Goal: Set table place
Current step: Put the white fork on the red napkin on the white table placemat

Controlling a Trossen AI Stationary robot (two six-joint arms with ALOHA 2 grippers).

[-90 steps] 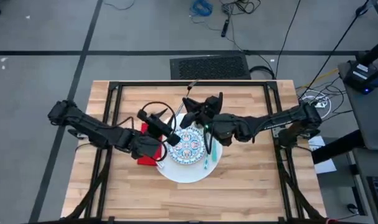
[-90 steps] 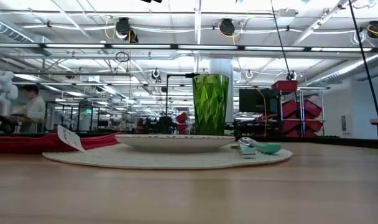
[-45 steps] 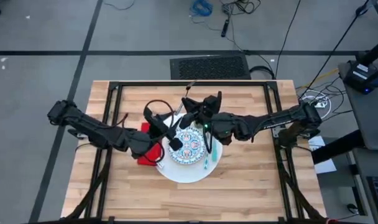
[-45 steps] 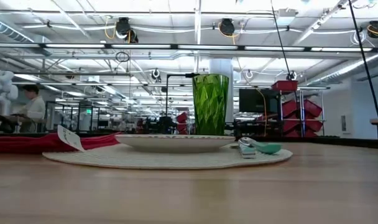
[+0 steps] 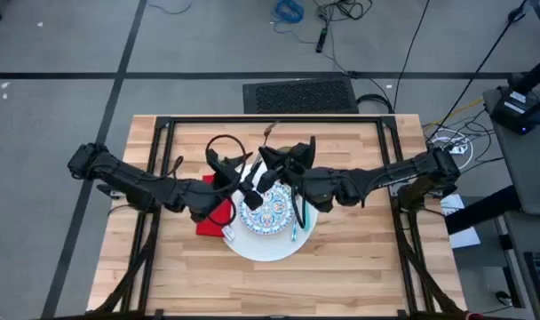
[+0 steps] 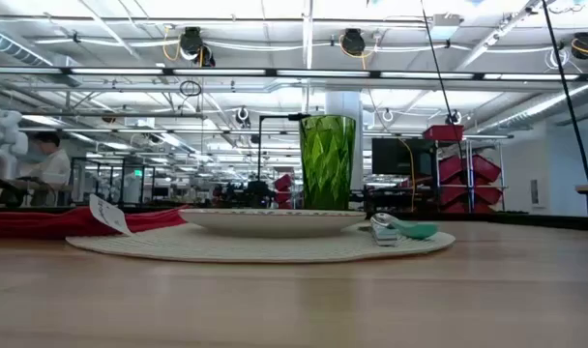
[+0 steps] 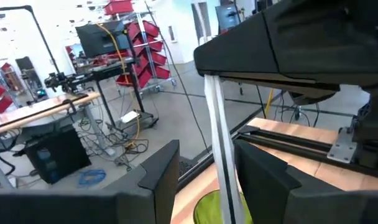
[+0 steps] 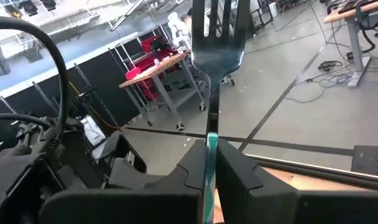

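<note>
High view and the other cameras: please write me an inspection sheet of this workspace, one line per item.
Surface: light wooden table, bare around the setting.
Job's things: small patterned plate on large white round placemat; red cloth napkin beside it; teal-handled spoon on the white placemat; green tumbler upright; silver fork with teal handle held in the air.
Clutter: nothing seen.
End effectors: right end effector shut on fork; left end effector open around it.
Cables: black loop on left arm; floor cables.
Surroundings: person far behind.
</note>
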